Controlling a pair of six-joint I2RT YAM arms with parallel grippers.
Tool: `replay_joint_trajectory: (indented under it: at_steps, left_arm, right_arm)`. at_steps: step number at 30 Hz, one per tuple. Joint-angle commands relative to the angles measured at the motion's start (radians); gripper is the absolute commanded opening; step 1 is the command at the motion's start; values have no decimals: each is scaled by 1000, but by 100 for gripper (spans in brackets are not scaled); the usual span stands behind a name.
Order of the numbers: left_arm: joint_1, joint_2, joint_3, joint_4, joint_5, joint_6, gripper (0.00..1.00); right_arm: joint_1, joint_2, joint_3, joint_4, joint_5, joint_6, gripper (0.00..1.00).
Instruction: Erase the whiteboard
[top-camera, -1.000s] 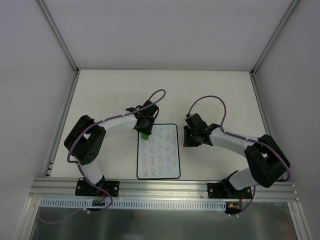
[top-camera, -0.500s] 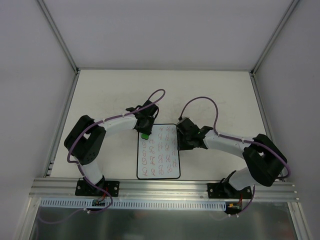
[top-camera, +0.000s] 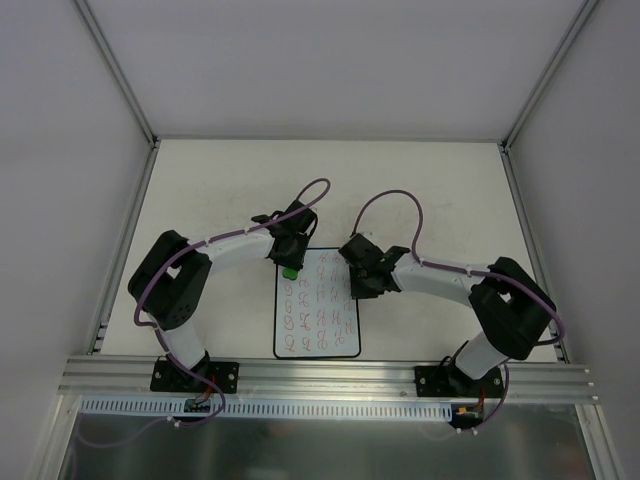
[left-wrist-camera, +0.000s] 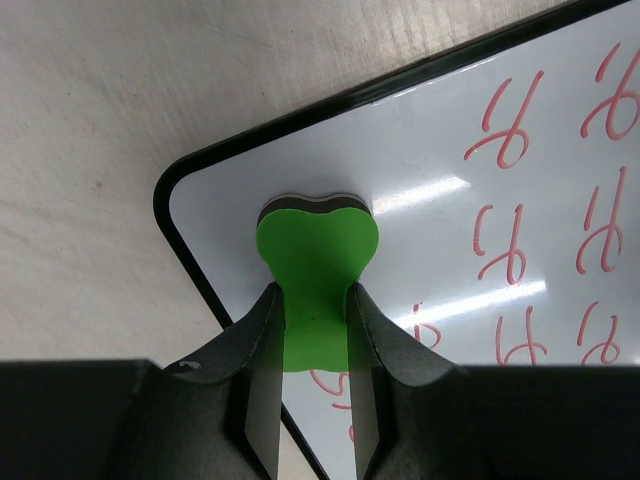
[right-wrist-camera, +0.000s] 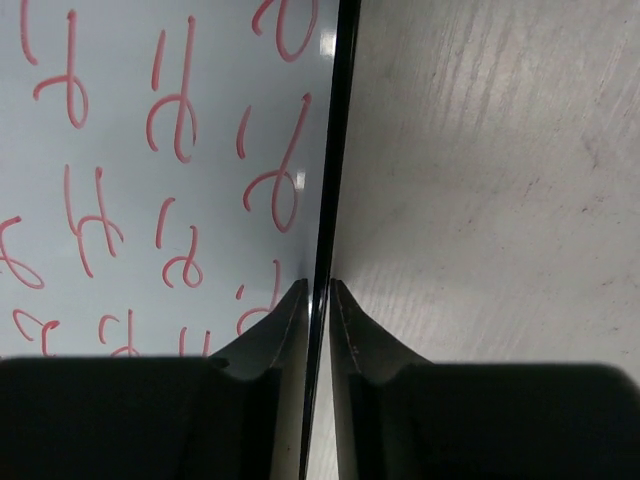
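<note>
The whiteboard (top-camera: 316, 318) lies flat on the table, covered in rows of red scribbles. My left gripper (top-camera: 288, 258) is shut on the green eraser (top-camera: 289, 271) and holds it on the board's far left corner. In the left wrist view the eraser (left-wrist-camera: 317, 245) sits pinched between my fingers (left-wrist-camera: 313, 292) on the whiteboard (left-wrist-camera: 430, 140) just inside its black border. My right gripper (top-camera: 358, 284) is over the board's right edge. In the right wrist view its jaws (right-wrist-camera: 319, 284) are almost together, with the black border of the whiteboard (right-wrist-camera: 120, 110) showing in the thin gap.
The cream tabletop (top-camera: 420, 190) is bounded by grey walls at the back and sides and by a metal rail (top-camera: 330, 375) at the near edge. Purple cables loop above both wrists.
My right arm has moved left, from beside the board to over its right edge. My left gripper and the eraser have not moved.
</note>
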Motion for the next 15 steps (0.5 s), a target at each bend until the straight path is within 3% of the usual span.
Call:
replay_joint_trajectory:
  at_steps: [1,5,15]
  left_arm:
    - [-15,-6,-21,-113,53,-11,0]
    - [-6,-32,-21,-111,51,4,0]
    - [19,-43,-6,-111,74,41,0]
  right_arm:
    - [0,43,33,-101,63,19,15]
    - [-41,66,35,-110,34,9,1]
    - [-178,45,32,-109,-6,-121,0]
